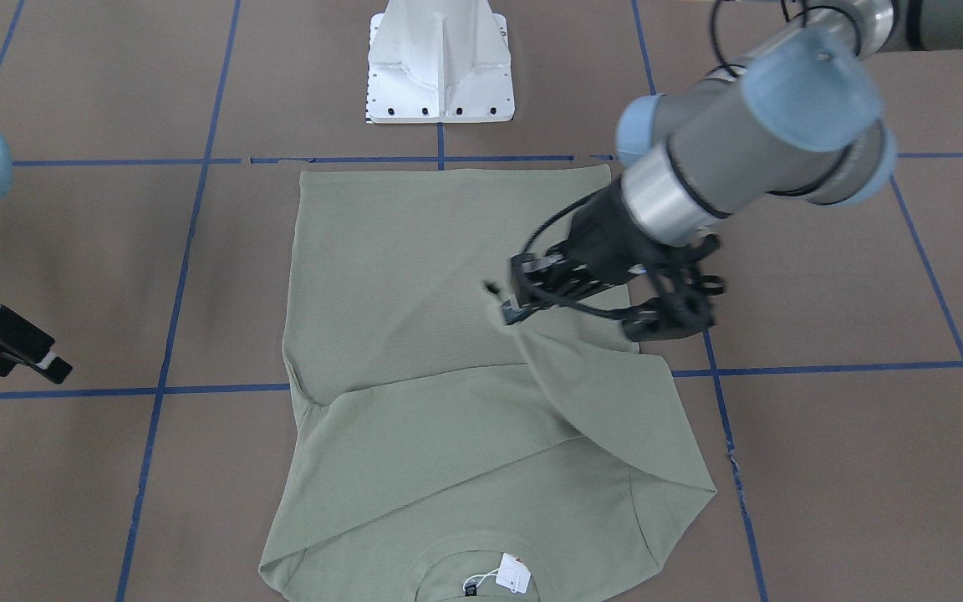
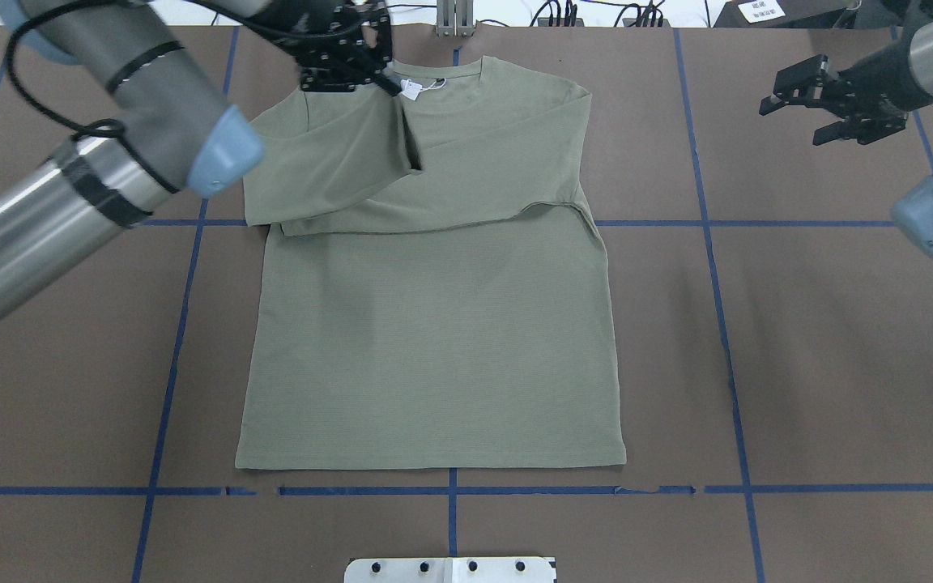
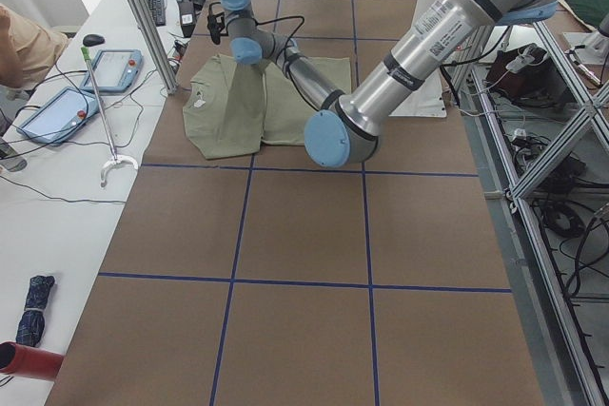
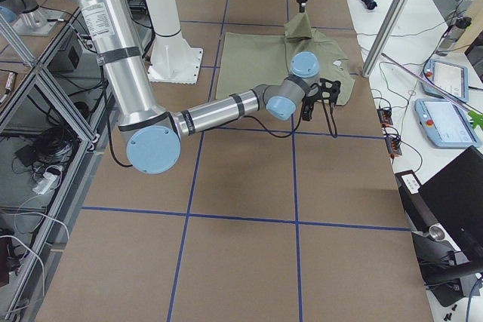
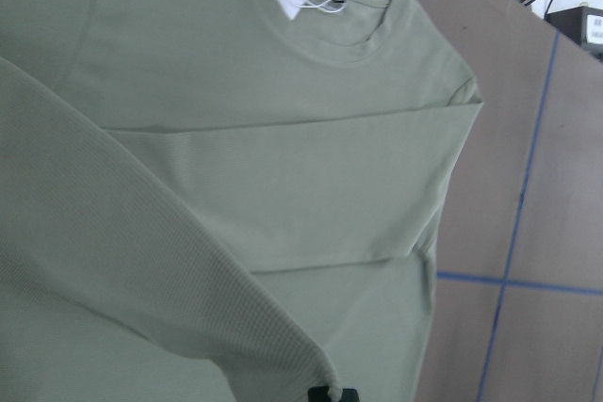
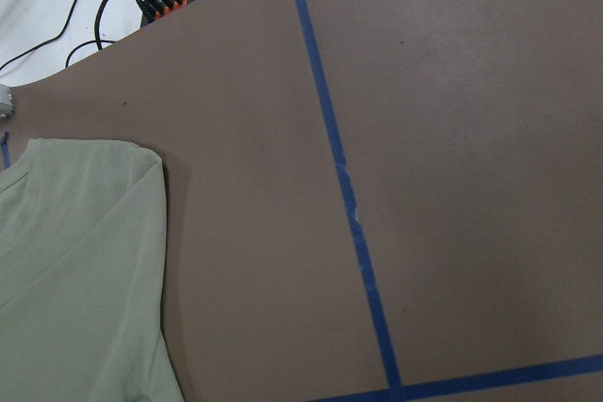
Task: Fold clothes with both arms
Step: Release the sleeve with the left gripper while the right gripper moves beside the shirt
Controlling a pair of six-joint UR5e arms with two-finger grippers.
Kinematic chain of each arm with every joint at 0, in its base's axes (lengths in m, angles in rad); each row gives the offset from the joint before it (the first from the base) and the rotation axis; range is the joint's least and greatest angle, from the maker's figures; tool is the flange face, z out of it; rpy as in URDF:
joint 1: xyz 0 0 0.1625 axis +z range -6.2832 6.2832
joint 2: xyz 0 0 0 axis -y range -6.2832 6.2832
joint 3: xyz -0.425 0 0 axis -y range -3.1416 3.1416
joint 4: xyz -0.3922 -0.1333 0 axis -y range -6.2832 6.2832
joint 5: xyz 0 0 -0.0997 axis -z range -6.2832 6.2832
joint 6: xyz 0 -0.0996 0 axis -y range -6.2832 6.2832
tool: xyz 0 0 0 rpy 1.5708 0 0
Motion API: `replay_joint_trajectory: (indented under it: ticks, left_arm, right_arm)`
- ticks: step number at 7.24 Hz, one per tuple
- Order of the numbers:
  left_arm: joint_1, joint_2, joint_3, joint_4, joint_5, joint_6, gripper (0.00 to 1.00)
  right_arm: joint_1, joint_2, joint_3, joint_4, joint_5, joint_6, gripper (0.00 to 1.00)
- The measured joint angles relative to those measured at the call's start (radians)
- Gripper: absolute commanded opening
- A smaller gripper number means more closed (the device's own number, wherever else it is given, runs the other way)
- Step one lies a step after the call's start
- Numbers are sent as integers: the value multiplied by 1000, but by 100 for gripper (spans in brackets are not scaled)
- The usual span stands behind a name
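**Ribbed sleeve (image 5: 141,280) hangs off a thin pinch, with nothing holding the body down**

Sleeve fabric fills the lower left of the left wrist view, raised off the cloth below. A dark fingertip just shows at its bottom edge. From the front view, the left gripper (image 1: 508,308) is pressed together on the cuff end and holds it over the middle of the shirt (image 2: 434,348). The rest of the sleeve drapes back to its shoulder.

The main risk, as I judge it, is the grip. Only a small bite of knit seems to be caught, so a quick swing could pull the cuff free and drop the sleeve in a crooked heap. A second risk is drag. The right gripper (image 2: 794,117) hovers with its claw spread, well off to the side over bare table (image 2: 839,324), and touches no cloth. If the left arm pulls past the sleeve's slack, the whole garment may slide, or the shoulder may ruck up. That could also disturb the other sleeve (image 2: 475,198), which lies flat across the chest.

The shirt is sage green and finely ribbed. It is spread face up in the middle of the table, its hem toward the robot and its collar (image 5: 349,35) on the far side. A white hang tag (image 1: 513,575) lies at the neck. The lower body is smooth and square, and I see creases only where the raised sleeve tents up.
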Motion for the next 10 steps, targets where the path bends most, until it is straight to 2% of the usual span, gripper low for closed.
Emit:
replay_joint_trajectory:
  ticks: [1, 3, 4, 5, 6, 7, 8, 10]
  left_arm:
    - [71, -123, 146, -62, 138, -41, 0]
    - [195, -216, 335, -228, 361, -78, 0]
    - [232, -240, 409, -298, 427, -82, 19]
    - [253, -258, 460, -340, 466, -84, 61]
    - [264, -267, 479, -356, 489, -85, 78]
    - [269, -269, 474, -360, 499, -87, 78]
    - [269, -258, 426, -350, 500, -97, 77]
    - [269, -116, 172, -276, 468, -117, 74]
  right_arm:
    - [25, -21, 4, 0, 27, -30, 100]
    - [41, -32, 4, 0, 41, -46, 100]
    - [43, -34, 3, 0, 40, -47, 100]
    - [44, -34, 1, -1, 37, -47, 100]
    - [44, -32, 1, -1, 35, -45, 100]
    - [44, -28, 1, -1, 33, -41, 100]
    - [42, -23, 5, -1, 32, -34, 100]
    - [11, -22, 37, -2, 20, -4, 100]
